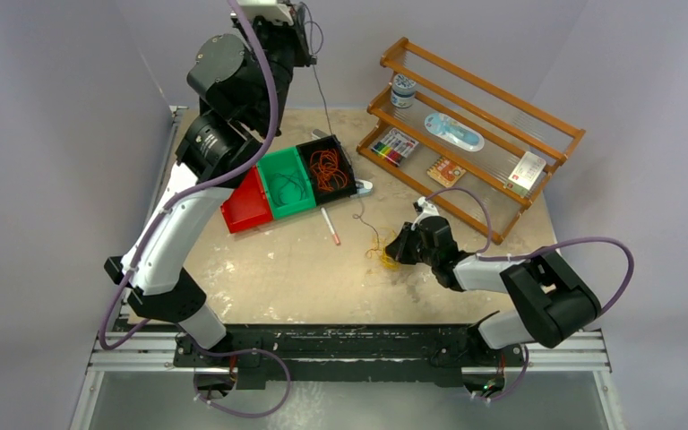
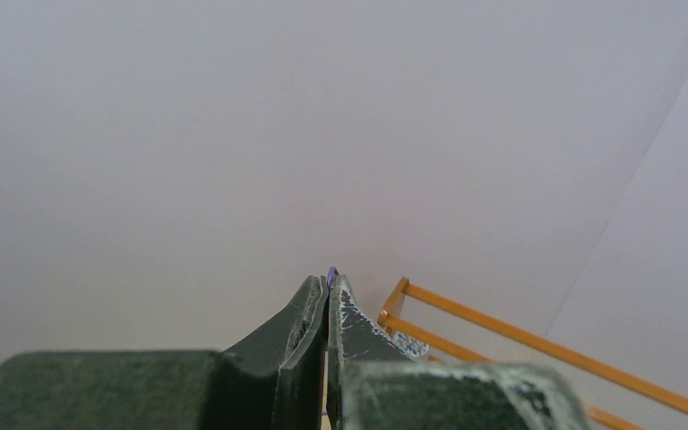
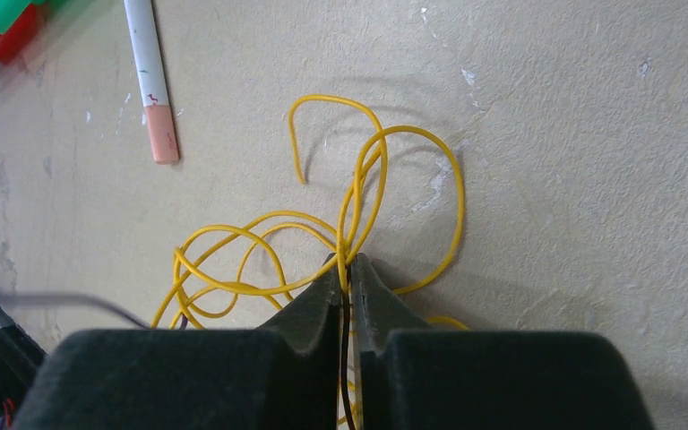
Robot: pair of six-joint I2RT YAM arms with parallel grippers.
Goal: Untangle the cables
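Note:
My left gripper (image 1: 310, 55) is raised high above the back of the table, shut on a thin dark-purple wire (image 1: 325, 112). Its tip pokes out above the pads in the left wrist view (image 2: 331, 271). That wire runs down, slack and curled, to the yellow wire tangle (image 1: 381, 253) on the table. My right gripper (image 1: 396, 248) is low on the table, shut on the yellow wire tangle (image 3: 358, 179), with a dark strand also between its pads (image 3: 344, 313). Orange wires (image 1: 327, 168) lie in the black bin; a dark wire (image 1: 288, 186) lies in the green bin.
A red bin (image 1: 246, 208), a green bin (image 1: 273, 170) and a black bin (image 1: 351, 175) stand side by side at centre-left. A white pen with a pink end (image 1: 331, 227) lies in front of them. A wooden rack (image 1: 493, 94) with small items stands at the back right.

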